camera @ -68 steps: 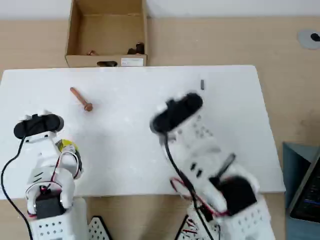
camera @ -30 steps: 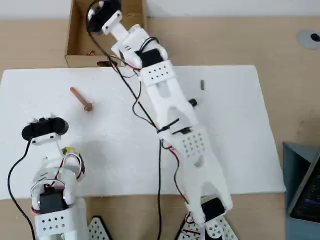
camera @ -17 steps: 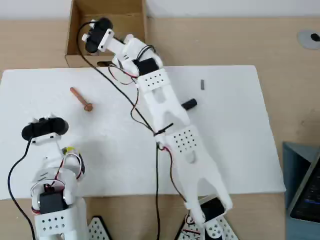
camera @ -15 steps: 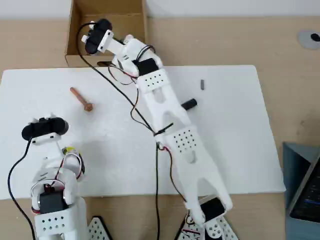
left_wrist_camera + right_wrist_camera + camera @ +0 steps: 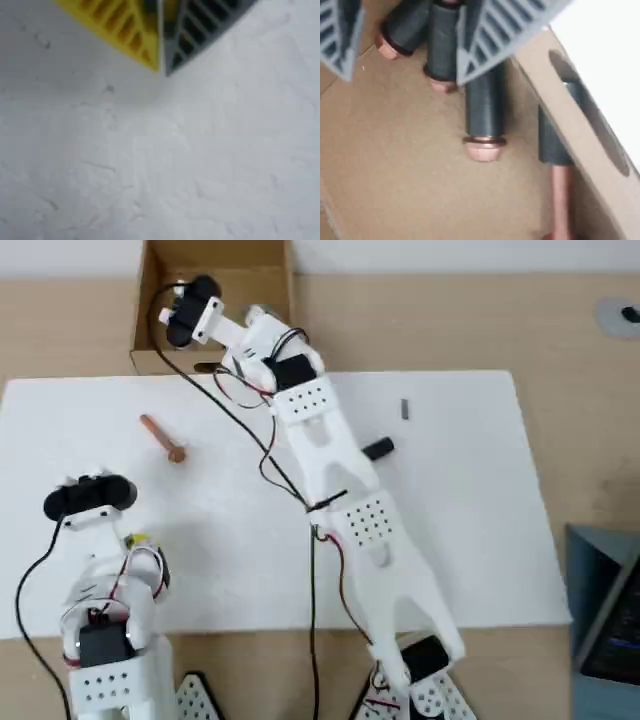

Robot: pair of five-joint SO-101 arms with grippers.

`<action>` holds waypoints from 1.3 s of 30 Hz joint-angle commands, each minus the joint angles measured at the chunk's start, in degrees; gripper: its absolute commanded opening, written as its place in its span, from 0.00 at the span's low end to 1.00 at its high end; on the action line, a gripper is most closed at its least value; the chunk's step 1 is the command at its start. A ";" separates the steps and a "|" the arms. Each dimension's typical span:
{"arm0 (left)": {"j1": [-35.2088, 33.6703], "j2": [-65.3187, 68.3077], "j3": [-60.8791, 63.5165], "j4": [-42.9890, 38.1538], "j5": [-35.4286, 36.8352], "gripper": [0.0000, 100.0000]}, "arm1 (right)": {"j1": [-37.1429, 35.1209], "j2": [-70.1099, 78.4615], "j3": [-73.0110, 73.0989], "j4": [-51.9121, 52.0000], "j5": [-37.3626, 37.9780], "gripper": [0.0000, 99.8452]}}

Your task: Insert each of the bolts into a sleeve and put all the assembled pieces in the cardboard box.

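My right gripper [image 5: 415,45] hangs open inside the cardboard box [image 5: 395,165], its grey fingers [image 5: 495,30] spread above several assembled pieces. One dark sleeve with a copper bolt head [image 5: 483,115] lies just below the fingers, and two more [image 5: 442,50] lie between them. From above, the right arm stretches across the mat to the box [image 5: 145,300], its gripper [image 5: 187,312] over the box's left part. A loose copper bolt [image 5: 162,437] lies on the white mat. A small dark sleeve [image 5: 405,409] lies at the mat's far right. My left gripper [image 5: 162,67] is shut, empty, just above the mat.
The white mat [image 5: 230,530] covers the table's middle. The left arm [image 5: 88,495] stands at the near left corner. The box's front wall has a cut-out [image 5: 590,125], and another sleeved bolt [image 5: 554,145] lies against that wall. A grey object [image 5: 605,620] sits at the right edge.
The right arm has swung from the mat's middle out to the box and, over the last half second, edged slightly farther over it. The left arm has hardly moved.
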 commanded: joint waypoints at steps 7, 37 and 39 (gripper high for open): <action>-0.44 -0.31 -0.35 -0.97 0.09 0.00 | 0.04 -2.68 -14.64 17.49 0.09 0.16; -0.53 -0.31 -0.35 -0.97 0.18 0.00 | 9.01 -28.97 -14.02 52.13 -10.46 0.16; -0.53 -0.31 -0.35 -0.97 0.18 0.00 | 9.89 -30.02 -13.67 52.22 -11.87 0.16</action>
